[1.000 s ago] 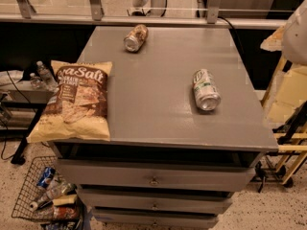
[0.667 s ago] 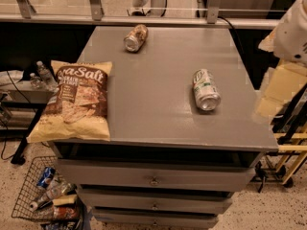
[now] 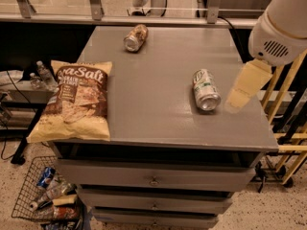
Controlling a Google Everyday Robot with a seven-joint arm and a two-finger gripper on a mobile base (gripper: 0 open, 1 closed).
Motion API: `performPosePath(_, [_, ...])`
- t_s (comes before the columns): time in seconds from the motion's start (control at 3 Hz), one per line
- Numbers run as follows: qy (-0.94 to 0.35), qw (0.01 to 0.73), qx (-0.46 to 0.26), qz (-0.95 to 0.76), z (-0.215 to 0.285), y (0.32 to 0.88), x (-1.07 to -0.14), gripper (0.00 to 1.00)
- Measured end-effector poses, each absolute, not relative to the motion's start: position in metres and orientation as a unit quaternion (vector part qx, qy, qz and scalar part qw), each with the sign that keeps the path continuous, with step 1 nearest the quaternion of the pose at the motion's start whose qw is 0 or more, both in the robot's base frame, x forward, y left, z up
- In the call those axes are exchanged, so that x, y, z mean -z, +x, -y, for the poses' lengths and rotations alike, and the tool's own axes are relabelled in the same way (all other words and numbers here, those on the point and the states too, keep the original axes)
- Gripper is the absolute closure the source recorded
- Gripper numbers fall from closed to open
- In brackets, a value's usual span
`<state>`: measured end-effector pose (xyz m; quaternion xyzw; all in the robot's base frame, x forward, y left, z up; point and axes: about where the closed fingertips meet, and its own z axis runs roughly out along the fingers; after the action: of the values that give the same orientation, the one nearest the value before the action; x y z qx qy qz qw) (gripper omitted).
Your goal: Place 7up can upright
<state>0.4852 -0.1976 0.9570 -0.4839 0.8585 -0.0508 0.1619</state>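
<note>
The 7up can (image 3: 205,89), white and green with silver ends, lies on its side on the right part of the grey cabinet top (image 3: 158,109), its silver end facing the front edge. My gripper (image 3: 243,89), pale yellow, hangs from the white arm housing (image 3: 283,25) at the right. It is just to the right of the can, above the cabinet's right edge, and apart from the can. It holds nothing that I can see.
A brownish-tan can (image 3: 135,37) lies on its side at the back. A large chip bag (image 3: 76,99) lies flat at the front left, over the edge. Drawers sit below the top. A wire basket (image 3: 48,195) of bottles stands on the floor at the left. A metal rail runs behind.
My arm and gripper have moved left from the right edge of the view, toward the 7up can. The cans and the bag have not moved.
</note>
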Motion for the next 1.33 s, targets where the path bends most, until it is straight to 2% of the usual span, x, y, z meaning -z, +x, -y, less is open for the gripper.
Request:
performPosePath(0.33, [-0.458, 0.171, 0.026, -0.872, 0.2, 0.488, -0.957, 0.0])
performPosePath(0.67, [-0.37, 0.155, -0.06, -0.914, 0.191, 0.51, -0.946, 0.0])
performPosePath(1.0, [-0.306, 0.125, -0.068, -0.941, 0.177, 0.526, -0.928, 0.0])
performPosePath(1.33, [-0.244, 0.086, -0.04, -0.965, 0.166, 0.541, -0.9, 0.0])
